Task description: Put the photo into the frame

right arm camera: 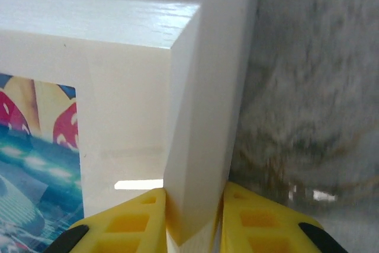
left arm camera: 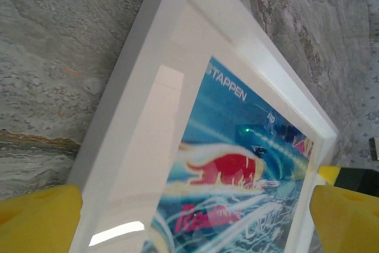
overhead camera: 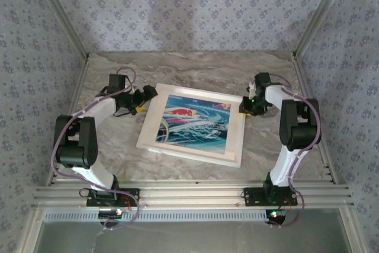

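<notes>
The frame (overhead camera: 148,121) lies flat mid-way across the bench (overhead camera: 195,66), with the photo (overhead camera: 194,121) face up inside it. The right hand (right arm camera: 195,208) pinches the far-right moulding. The left hand (overhead camera: 144,99) gapes wide and empty at the far-left corner. The frame looks stiff, light and glossy, probably slippery, so grip the outer moulding, never the thin photo

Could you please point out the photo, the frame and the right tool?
photo (overhead camera: 192,121): top view, middle of the blue print.
frame (right arm camera: 204,117): right wrist view, its side rail.
right tool (right arm camera: 194,220): right wrist view, between its yellow fingertips.
</notes>
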{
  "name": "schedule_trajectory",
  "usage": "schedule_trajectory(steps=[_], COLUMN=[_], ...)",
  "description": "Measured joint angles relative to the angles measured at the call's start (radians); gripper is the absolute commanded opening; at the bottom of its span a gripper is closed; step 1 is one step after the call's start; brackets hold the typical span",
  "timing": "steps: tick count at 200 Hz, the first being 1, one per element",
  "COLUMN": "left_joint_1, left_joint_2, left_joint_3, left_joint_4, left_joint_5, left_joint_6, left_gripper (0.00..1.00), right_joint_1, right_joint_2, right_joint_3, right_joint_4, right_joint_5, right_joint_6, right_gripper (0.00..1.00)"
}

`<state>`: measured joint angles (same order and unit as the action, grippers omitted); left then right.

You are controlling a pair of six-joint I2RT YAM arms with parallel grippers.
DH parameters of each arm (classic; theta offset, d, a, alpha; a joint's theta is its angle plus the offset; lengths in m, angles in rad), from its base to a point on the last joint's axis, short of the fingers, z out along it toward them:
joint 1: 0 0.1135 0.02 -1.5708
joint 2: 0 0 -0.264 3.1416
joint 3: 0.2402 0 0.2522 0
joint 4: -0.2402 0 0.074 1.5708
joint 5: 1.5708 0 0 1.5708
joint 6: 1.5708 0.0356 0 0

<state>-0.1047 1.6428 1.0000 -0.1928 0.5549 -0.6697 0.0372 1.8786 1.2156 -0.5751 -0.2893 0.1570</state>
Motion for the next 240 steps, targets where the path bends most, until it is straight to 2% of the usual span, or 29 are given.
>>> schedule_trajectory(steps=[26,63,86,97,140,169,218,240], left_joint_1=[0.002,0.002,0.002,0.002,0.000,-0.021,-0.100,-0.116], left_joint_2=[0.000,0.000,0.000,0.000,-0.007,-0.021,-0.029,-0.022], left_joint_3=[0.000,-0.001,-0.001,-0.001,-0.001,-0.011,-0.048,-0.048], left_joint_4=[-0.013,-0.025,-0.050,-0.068,-0.148,-0.174,-0.204,-0.204], left_joint_5=[-0.006,-0.019,-0.046,-0.065,-0.176,-0.243,-0.333,-0.340], left_joint_6=[0.007,0.018,0.037,0.051,0.109,0.138,0.177,0.190], left_gripper=[0.99,0.99,0.99,0.99,0.98,0.95,0.89,0.81], right_joint_1=[0.000,-0.001,-0.005,-0.010,-0.019,0.013,0.129,0.145], right_joint_2=[0.032,0.039,0.023,-0.005,-0.208,-0.318,-0.383,-0.384], right_joint_3=[0.045,0.055,0.055,0.049,-0.023,-0.120,-0.297,-0.358], right_joint_4=[0.002,0.004,0.026,0.039,0.073,0.066,0.056,0.072], right_joint_5=[0.005,0.006,0.017,0.029,0.103,0.163,0.215,0.214], right_joint_6=[-0.017,-0.009,0.013,0.025,0.060,0.087,0.148,0.171], right_gripper=[0.02,0.37,0.51,0.55,0.56,0.56,0.55,0.51])
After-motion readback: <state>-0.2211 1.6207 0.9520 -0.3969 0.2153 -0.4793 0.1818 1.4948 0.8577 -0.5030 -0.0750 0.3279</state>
